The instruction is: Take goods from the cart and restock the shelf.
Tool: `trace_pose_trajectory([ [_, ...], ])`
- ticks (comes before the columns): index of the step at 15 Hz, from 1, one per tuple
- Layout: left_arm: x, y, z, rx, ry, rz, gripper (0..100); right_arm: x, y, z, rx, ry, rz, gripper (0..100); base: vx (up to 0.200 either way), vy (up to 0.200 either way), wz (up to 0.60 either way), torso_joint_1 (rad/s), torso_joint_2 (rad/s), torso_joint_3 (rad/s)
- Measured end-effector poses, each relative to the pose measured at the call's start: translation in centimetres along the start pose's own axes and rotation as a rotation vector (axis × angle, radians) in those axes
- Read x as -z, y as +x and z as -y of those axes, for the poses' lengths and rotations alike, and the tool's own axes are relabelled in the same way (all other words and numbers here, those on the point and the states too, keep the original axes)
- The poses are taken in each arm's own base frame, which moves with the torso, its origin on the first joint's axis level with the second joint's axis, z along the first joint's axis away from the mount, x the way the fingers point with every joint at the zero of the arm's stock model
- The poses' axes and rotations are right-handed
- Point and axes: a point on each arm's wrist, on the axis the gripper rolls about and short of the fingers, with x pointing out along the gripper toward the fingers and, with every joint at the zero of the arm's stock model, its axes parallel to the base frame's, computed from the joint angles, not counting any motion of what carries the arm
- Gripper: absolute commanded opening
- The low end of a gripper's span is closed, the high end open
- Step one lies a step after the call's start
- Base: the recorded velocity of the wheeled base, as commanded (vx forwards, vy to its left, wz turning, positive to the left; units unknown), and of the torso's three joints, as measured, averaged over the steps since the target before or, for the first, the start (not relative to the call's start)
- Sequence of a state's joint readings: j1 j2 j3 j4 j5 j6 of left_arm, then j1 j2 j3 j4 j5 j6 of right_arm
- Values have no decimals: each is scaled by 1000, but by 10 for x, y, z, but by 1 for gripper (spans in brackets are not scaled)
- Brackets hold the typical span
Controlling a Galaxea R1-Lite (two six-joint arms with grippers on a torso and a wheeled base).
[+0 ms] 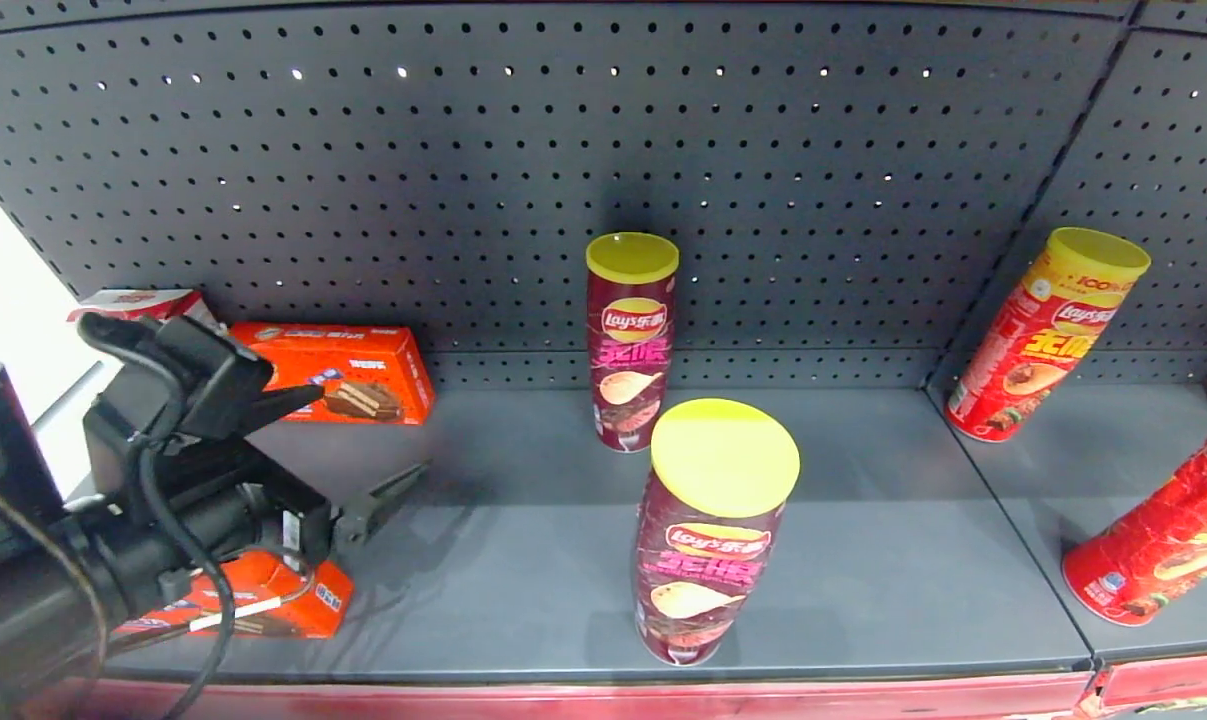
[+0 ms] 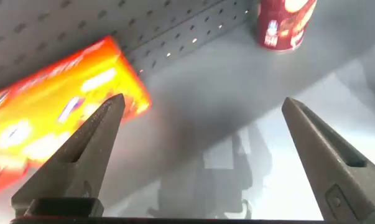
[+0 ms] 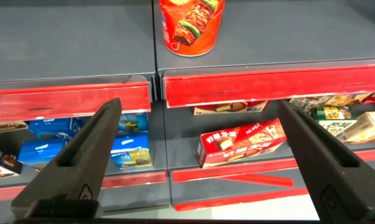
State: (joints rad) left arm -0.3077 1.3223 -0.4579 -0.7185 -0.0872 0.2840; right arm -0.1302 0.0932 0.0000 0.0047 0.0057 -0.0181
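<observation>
Head view, left side: how does the left gripper (image 1: 371, 430) stand?

Wide open, with nothing between its fingers. It hangs over the left part of the grey shelf (image 1: 523, 560), and the left wrist view shows the same broad gap above bare shelf.

Which goods lie near it?

A back orange box (image 1: 348, 370) lies against the pegboard wall (image 1: 563, 150), just beyond the upper finger. A front orange box (image 1: 283, 605) sits at the shelf's front edge, partly under the arm. A white-and-red box (image 1: 138, 300) is at the far left, behind the arm.

And the cans?

Two with yellow lids stand upright mid-shelf. The rear maroon can (image 1: 631, 340) is close to the wall and the front maroon can (image 1: 708, 540) is near the front edge, the two apart. In the next bay to the right, one red can (image 1: 1048, 335) is near the back. A second red can (image 1: 1158, 545) is at the picture's edge, and I cannot tell whether that one leans.

What about the right gripper (image 3: 198, 104)?

In the right wrist view it is also spread wide and empty. It faces the red front rail (image 3: 69, 99), and a skewer-print can (image 3: 190, 25) stands on the level above that rail. Blue packs (image 3: 128, 149) and a red box (image 3: 243, 143) sit on the level below.
</observation>
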Motion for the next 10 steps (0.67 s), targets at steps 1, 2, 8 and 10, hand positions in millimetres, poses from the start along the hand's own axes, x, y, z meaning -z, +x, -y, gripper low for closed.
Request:
trace_pose_trajectory([
  [1,0,-8,-1,-13,0,14,100,0,0,0,-1,-1,0,100,0,0,0,0,0,0],
  [2,-4,-15,-5,-45,4,31,100,0,0,0,-1,-2,0,100,0,0,0,0,0,0],
  [8,-16,-27,-10,-133,-21,100,100,-2,0,-1,-31,-3,12,100,0,0,0,0,0,0],
  [10,-15,-32,-8,-133,-29,111,100,-24,-5,-1,-75,22,64,100,0,0,0,0,0,0],
])
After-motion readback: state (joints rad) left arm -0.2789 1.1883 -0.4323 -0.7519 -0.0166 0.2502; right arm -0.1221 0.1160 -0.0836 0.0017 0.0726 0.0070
